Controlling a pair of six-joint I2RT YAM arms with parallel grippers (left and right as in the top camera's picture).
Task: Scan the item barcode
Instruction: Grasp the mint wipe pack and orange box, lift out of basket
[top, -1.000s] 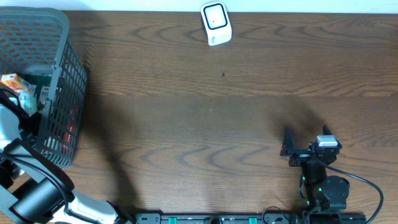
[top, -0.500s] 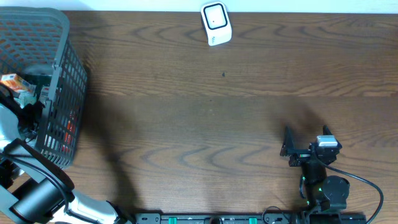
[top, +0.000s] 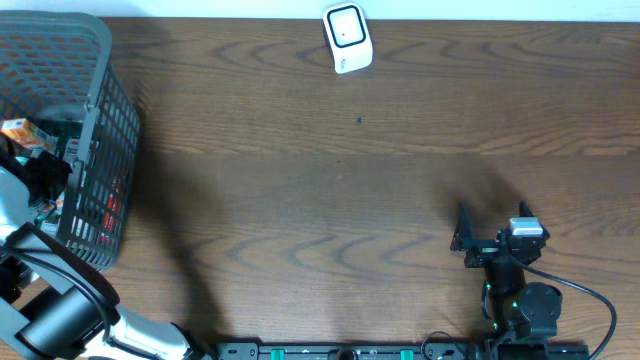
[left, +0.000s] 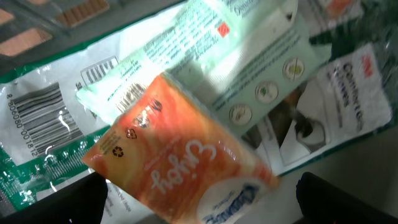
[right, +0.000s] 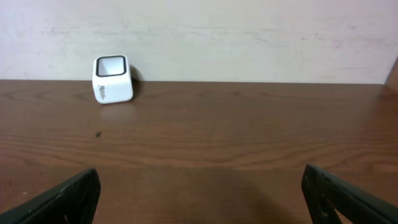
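Left pincer gapes wide and empty over the orange packet (right pincer equally open, empty).

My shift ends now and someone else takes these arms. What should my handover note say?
Left gripper: jaws open, inside the basket, over an orange packet, holding nothing.
Right gripper: jaws open, empty, low over the table, facing the scanner.
Scanner stands at the table's far edge.
Done: nothing grasped or scanned.
To do: grasp an item, show its barcode to the scanner.
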